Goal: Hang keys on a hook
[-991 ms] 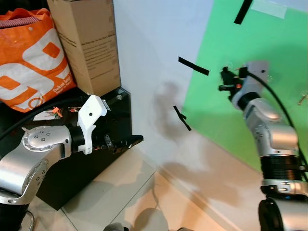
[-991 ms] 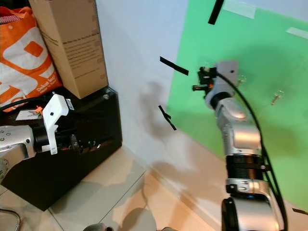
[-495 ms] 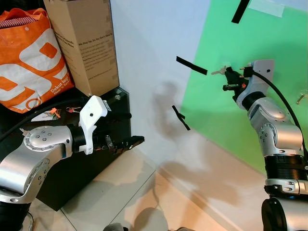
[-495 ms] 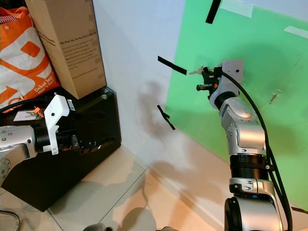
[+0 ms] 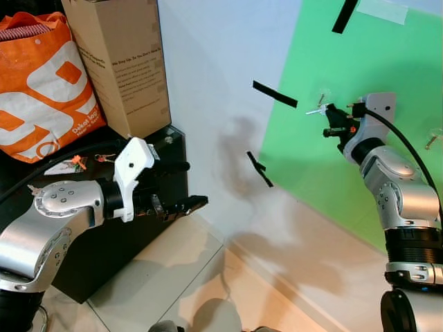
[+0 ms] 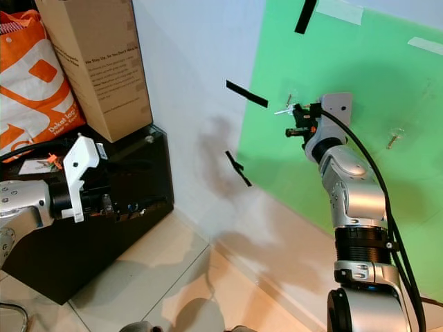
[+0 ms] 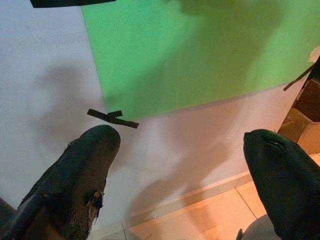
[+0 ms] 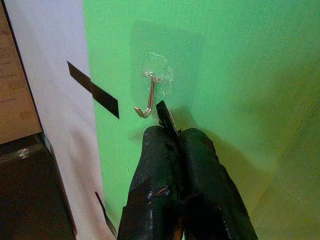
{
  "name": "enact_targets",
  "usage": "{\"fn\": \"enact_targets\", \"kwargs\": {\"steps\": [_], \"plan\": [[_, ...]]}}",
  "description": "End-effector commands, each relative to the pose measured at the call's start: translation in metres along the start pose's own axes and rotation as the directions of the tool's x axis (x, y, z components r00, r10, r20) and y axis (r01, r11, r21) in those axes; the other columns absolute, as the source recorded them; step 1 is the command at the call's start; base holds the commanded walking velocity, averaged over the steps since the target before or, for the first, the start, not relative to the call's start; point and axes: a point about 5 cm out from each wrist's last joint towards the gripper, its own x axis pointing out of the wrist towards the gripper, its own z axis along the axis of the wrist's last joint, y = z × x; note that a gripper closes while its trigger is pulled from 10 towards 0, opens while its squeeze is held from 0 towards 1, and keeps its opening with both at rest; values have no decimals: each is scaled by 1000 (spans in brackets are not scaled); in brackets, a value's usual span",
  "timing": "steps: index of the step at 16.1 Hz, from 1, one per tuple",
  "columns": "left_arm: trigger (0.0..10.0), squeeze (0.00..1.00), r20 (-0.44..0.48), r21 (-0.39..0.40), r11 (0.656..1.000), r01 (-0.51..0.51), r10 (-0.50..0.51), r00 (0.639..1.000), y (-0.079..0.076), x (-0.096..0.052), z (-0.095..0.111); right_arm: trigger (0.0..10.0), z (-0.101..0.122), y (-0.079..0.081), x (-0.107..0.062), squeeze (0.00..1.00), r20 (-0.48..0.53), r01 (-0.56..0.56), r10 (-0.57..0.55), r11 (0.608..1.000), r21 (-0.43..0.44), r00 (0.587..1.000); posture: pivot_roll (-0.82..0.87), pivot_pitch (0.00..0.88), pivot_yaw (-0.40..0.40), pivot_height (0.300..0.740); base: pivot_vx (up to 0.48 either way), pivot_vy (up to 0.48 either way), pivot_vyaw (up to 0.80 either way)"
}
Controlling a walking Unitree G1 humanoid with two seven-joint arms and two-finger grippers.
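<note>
A clear adhesive hook [image 8: 150, 97] with a metal prong is stuck on the green board [image 5: 374, 62]. My right gripper [image 8: 175, 134] is shut on a small silver key [image 5: 317, 109]. The key's tip [image 8: 162, 112] pokes out between the fingers, just below and beside the hook's [image 6: 288, 99] curved end without touching it. My left gripper [image 5: 190, 203] is held out low in front of the black cabinet. Its fingers [image 7: 95, 150] are spread open with nothing between them.
An orange bag [image 5: 41, 83] and a cardboard box [image 5: 118, 62] stand on a black cabinet [image 5: 169, 155] at the left. A second hook [image 5: 432, 142] sits further right on the board. Black tape strips [image 5: 275, 94] mark the wall. The floor below is tiled.
My right gripper has carried the key a short way, closer to the hook. The left arm has stayed put.
</note>
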Motion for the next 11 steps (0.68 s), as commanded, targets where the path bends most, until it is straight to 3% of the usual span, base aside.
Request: {"fn": "enact_targets", "kwargs": {"steps": [1, 7, 11], "plan": [[10000, 0, 0, 18, 1000, 5, -5, 1000, 1, 2, 3, 10000, 8, 2, -1, 0, 20, -14, 14, 1000, -16, 1000, 18, 29, -54, 740, 0, 0, 0], [10000, 0, -1, 22, 1000, 3, -3, 1000, 1, 1, 3, 10000, 17, 11, 2, 0, 55, -58, 58, 998, 0, 997, 23, 24, -60, 740, 0, 0, 0], [10000, 0, 3, 22, 1000, 8, -8, 1000, 0, 1, 4, 10000, 15, 12, -2, 0, 18, -111, 112, 993, -35, 994, 22, 20, -60, 740, 0, 0, 0]]}}
